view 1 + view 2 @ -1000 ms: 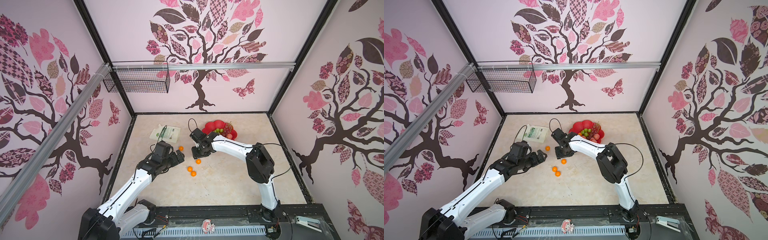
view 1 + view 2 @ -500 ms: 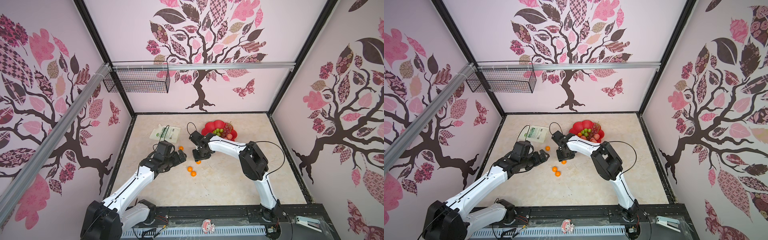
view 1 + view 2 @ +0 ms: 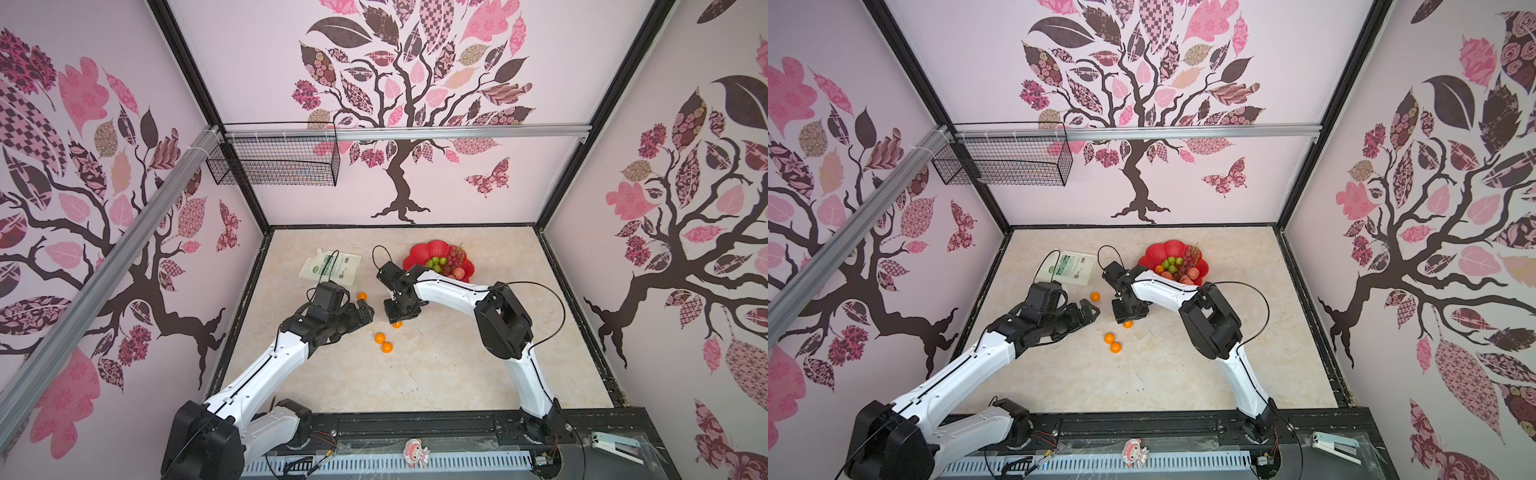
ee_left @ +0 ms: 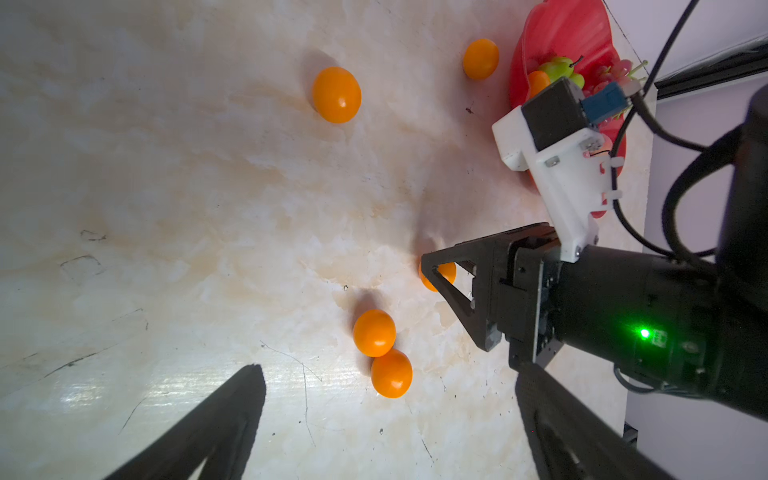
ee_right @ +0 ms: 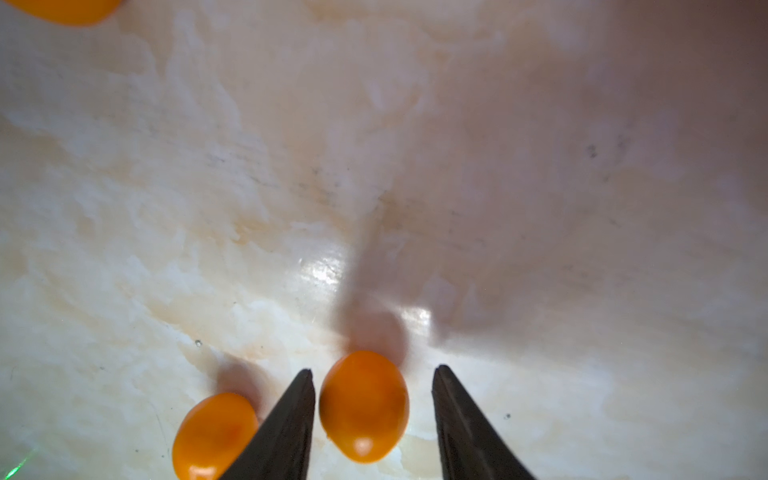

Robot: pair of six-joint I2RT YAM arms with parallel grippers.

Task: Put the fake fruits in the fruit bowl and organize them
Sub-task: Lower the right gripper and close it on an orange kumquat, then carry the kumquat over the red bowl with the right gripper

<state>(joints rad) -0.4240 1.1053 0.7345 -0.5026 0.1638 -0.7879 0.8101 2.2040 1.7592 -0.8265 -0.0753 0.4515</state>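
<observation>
The fruit bowl (image 3: 420,250) sits by the bench's (image 3: 436,374) far edge, right of its middle. It already holds most of the fake fruits: green pears (image 3: 434,262), the grape bunch (image 3: 455,257), pink peaches (image 3: 458,273) and one orange ball (image 3: 1158,269). They are heaped on the side toward the bench's middle, and the far lobes are bare.

What is left, as far as shows, is orange balls on the open bench:
- One (image 4: 481,59) lies just beside the bowl's rim and shows only in the left wrist view.
- Another (image 5: 363,405) lies near the bench's middle, between the jaws of the right pincer (image 5: 375,370). The pincer points down and straddles it with a gap on one side, so it is open and not yet gripping.
- Two more (image 3: 379,338), touching each other, lie just nearer the front edge.
- A lone ball (image 3: 362,296) lies toward the left edge, beside the left pincer (image 3: 365,311), which is spread wide and empty.

I judge the job well past halfway: five balls to go, then any tidying.
</observation>
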